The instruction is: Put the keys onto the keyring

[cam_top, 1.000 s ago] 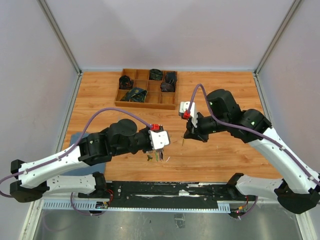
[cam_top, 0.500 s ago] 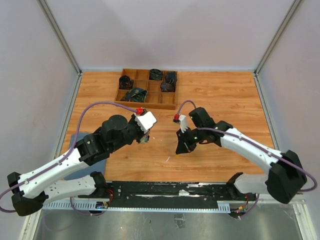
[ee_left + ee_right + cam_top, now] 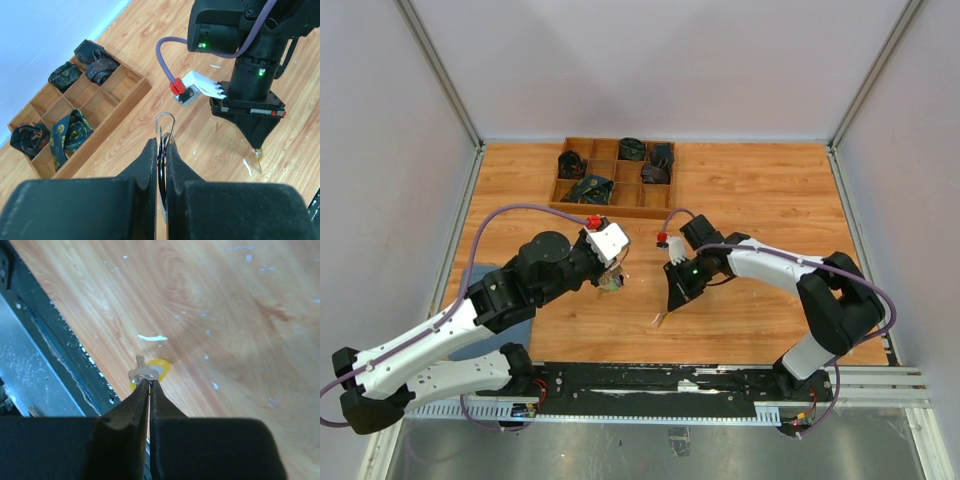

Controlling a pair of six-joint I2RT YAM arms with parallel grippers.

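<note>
My left gripper (image 3: 160,142) is shut on the keyring (image 3: 165,122). The ring's thin silver loop sticks out past the fingertips. In the top view the left gripper (image 3: 612,278) is above the table's middle, with a small green-headed key (image 3: 611,285) hanging at it. My right gripper (image 3: 149,381) is shut on a silver key with a yellow head (image 3: 152,371), held low over the wood. In the top view the right gripper (image 3: 669,303) points down and left, a short way right of the left gripper. The yellow key also shows in the left wrist view (image 3: 259,156).
A wooden compartment tray (image 3: 613,210) holding dark bundles stands at the back of the table, and also shows in the left wrist view (image 3: 117,112). The black front rail (image 3: 65,357) lies just beyond the right gripper's tip. Grey walls enclose the table.
The left gripper has moved back and left with the ring. The right gripper has swung left and down towards the table with the yellow key.
</note>
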